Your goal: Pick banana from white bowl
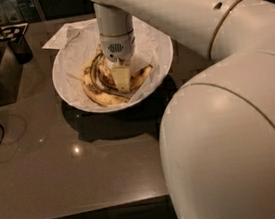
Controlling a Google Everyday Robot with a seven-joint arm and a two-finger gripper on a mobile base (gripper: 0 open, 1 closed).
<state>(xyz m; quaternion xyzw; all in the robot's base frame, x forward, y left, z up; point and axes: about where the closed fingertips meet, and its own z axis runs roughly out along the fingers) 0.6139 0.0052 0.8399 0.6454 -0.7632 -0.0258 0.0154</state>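
where the large round shallow white bowl (pixel 164 65), lined with crumpled white paper (pixel 76 46), stands on the far part of the glossy brown table (pixel 58 162), the plump curved yellow banana with brown freckles (pixel 103 97) is found lying in its near half. the pale two-finger gripper (pixel 122 80) is positioned vertically at the bowl's middle, down among the fruit. whether anything is gripped cannot be told. a slimmer dark-streaked banana (pixel 93 69) is noted just left of the gripper.

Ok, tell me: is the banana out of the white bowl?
No, the banana lies inside the white bowl, the claw right over it.
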